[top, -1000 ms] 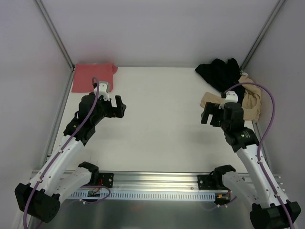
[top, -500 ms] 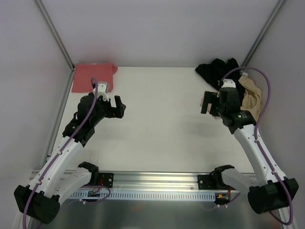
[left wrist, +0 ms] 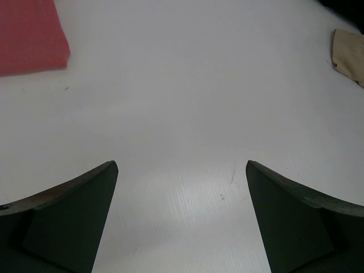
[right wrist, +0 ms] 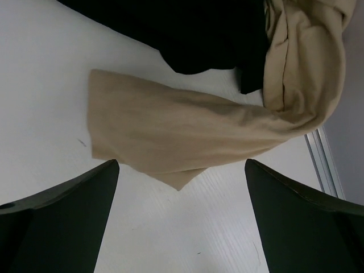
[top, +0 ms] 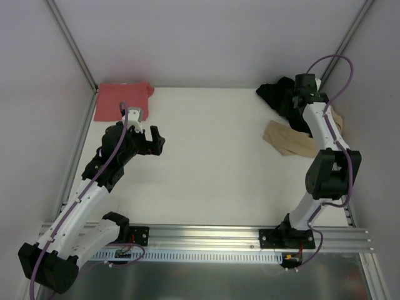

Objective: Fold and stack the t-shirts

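My right gripper [right wrist: 181, 166], jaws wide and empty, hangs over the far right corner, where the crumpled tan-beige cloth t-shirt [right wrist: 187, 133] lies straight off its fingertips, long axis crosswise to them, touching the black cloth t-shirt [right wrist: 193, 34], well apart from my open left gripper [top: 156, 141].

free: bare mid tabletop [top: 212, 156] ahead of my left end effector [top: 157, 140] | blocked: red shirt [top: 119, 100] far-left corner; black shirt [top: 278, 95], tan shirt [top: 287, 139] far-right
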`<state>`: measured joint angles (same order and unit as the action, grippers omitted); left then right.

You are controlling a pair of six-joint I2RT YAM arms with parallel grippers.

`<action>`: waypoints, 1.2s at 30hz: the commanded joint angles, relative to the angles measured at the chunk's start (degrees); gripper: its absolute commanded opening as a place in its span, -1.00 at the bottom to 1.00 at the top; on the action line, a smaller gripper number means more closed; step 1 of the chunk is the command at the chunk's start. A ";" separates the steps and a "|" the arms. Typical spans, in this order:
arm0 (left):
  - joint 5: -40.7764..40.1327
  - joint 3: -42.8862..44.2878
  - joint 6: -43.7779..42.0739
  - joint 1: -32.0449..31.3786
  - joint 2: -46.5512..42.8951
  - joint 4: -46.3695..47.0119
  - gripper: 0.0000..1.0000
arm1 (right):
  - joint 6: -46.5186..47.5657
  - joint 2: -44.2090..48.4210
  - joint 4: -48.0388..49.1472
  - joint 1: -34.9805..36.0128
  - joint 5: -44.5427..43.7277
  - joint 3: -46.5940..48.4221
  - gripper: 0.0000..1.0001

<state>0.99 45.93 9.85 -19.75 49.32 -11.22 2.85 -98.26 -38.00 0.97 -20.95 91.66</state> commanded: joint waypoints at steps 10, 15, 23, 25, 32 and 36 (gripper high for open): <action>0.41 2.23 0.44 0.76 -0.01 0.15 0.97 | -2.68 -12.04 -1.29 -7.56 3.72 0.71 0.94; -0.03 2.23 0.35 0.85 -0.10 0.06 0.98 | -2.41 -15.29 -0.68 -9.41 3.28 1.95 0.93; -0.03 2.23 0.26 0.94 0.16 0.06 0.97 | -2.15 -20.30 0.20 -10.82 3.90 3.09 0.93; 0.15 2.41 0.17 1.03 0.08 0.06 0.97 | -1.71 -21.44 0.47 -11.17 4.60 3.70 0.76; 0.50 2.41 0.35 1.55 0.25 0.06 0.97 | -2.32 -21.98 0.12 -11.78 7.23 4.32 -0.99; 1.90 2.67 0.79 2.34 0.34 0.24 0.97 | -4.24 -18.21 0.38 -10.91 12.51 3.18 -0.99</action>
<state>1.37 46.22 9.87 -18.26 49.50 -11.92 0.97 -120.92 -37.98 -10.41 -13.08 93.95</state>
